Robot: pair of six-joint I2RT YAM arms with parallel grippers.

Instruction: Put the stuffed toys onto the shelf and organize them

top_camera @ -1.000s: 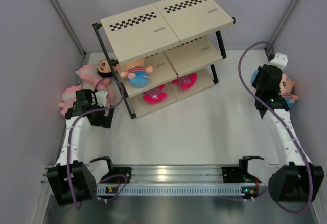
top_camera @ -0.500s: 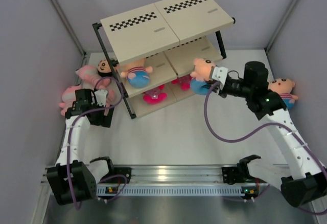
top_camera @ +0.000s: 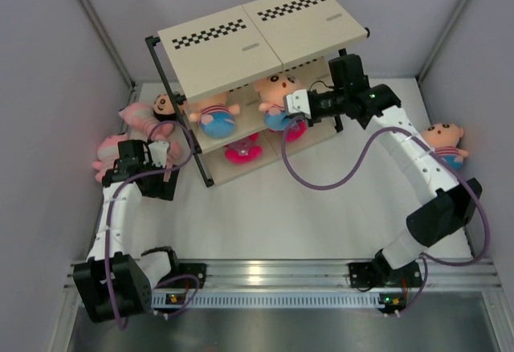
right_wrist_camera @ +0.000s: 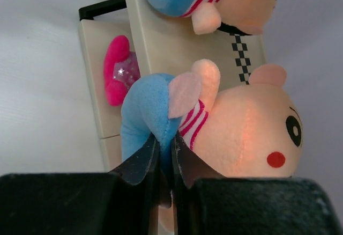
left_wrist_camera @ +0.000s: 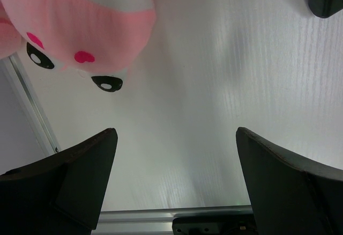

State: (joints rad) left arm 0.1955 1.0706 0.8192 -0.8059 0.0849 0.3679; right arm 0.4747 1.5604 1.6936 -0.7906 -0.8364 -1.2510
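Note:
My right gripper [top_camera: 299, 104] is shut on the blue bottom of a boy doll [top_camera: 275, 95] and holds it at the front of the shelf's [top_camera: 265, 34] middle board. The right wrist view shows the pads pinching the blue plush [right_wrist_camera: 144, 111], with the doll's peach head [right_wrist_camera: 252, 133] to the right. A second boy doll [top_camera: 213, 115] lies on the middle board's left half. My left gripper [top_camera: 157, 167] is open and empty over the table, beside two pink dolls [top_camera: 112, 149]. One pink doll's face [left_wrist_camera: 80, 20] shows in the left wrist view, above the open gripper [left_wrist_camera: 177, 181].
A dark-haired boy doll [top_camera: 165, 104] lies by the shelf's left leg. Another boy doll [top_camera: 446, 139] lies at the right wall. Bright pink plush pieces [top_camera: 241, 149] sit on the bottom board. Walls close in left and right.
My right arm picked the boy doll up at the right wall and swung it left to the shelf's middle board. The left arm has not moved.

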